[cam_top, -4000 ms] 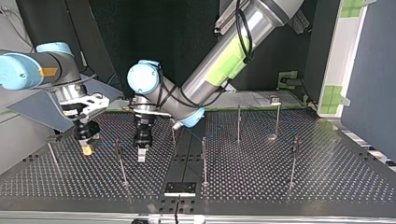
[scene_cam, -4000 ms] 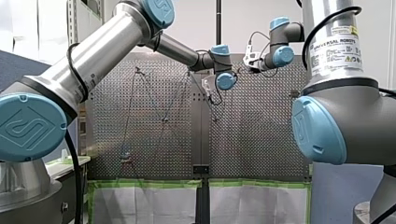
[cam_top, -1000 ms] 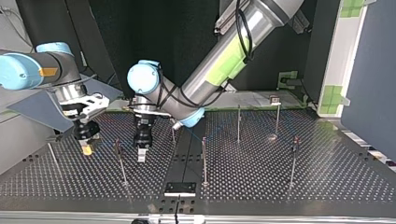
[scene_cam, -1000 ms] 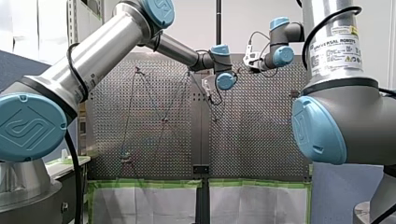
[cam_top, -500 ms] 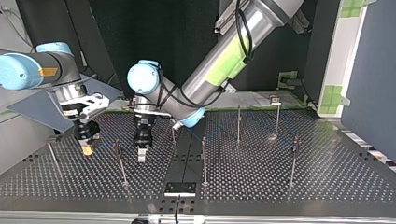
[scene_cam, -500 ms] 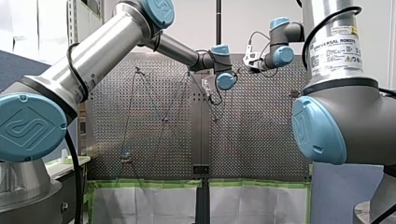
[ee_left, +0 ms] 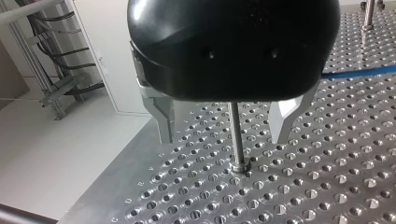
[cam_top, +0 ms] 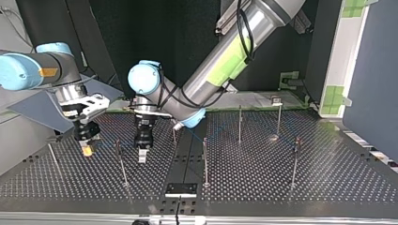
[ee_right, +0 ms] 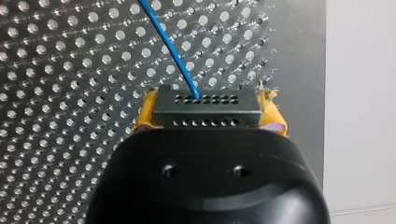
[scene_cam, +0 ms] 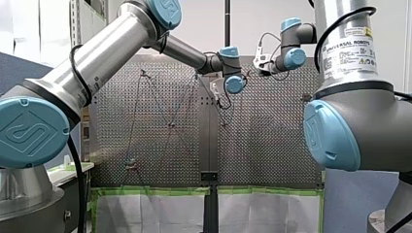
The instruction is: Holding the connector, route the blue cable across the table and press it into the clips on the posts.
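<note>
**Q:** State of right gripper [ee_right: 209,112]?
**A:** Yellow pads [ee_right: 145,114] clamped on the grey connector [ee_right: 208,116]. The blue cable [ee_right: 170,46] exits it over the perforated table [ee_right: 46,93].
**Q:** And left gripper [ee_left: 223,138]?
**A:** Metal fingers [ee_left: 164,116] spread wide, one each side of a post [ee_left: 236,130]. The cable runs past one finger.

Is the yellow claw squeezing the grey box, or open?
Shut on it: in the right wrist view, the yellow pads of my right gripper press both ends of the connector, blue cable leading out.
</note>
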Controlling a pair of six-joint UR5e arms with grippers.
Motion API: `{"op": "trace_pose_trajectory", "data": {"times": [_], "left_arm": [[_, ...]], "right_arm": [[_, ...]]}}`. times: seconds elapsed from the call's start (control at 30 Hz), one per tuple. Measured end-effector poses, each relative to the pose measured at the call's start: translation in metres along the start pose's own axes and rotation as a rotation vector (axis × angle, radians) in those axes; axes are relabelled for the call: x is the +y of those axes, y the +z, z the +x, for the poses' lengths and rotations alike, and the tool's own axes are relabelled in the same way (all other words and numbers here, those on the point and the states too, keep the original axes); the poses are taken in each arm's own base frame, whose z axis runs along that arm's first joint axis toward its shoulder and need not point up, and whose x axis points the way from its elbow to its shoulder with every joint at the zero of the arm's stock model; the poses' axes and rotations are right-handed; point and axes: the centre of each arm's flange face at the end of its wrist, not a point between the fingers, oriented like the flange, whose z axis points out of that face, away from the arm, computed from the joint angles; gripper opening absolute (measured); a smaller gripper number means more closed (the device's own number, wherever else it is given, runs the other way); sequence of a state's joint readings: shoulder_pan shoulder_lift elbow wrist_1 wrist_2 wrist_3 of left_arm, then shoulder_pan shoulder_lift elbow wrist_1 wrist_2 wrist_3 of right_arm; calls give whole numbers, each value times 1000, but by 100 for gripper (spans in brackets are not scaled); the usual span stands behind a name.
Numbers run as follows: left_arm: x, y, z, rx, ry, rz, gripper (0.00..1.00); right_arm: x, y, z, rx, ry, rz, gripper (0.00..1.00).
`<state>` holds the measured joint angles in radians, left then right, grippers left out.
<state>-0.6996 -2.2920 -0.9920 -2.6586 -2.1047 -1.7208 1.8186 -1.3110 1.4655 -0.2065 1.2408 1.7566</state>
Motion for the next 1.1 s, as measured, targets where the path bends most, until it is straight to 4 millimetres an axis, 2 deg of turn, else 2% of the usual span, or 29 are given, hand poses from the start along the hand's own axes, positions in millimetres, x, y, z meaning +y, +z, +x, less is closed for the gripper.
{"op": "trace_pose_trajectory", "data": {"times": [1.1], "left_arm": [[3, 3, 0, -2, 1, 3, 99]], "right_arm": [[13, 5, 7, 49, 6, 29, 0]]}}
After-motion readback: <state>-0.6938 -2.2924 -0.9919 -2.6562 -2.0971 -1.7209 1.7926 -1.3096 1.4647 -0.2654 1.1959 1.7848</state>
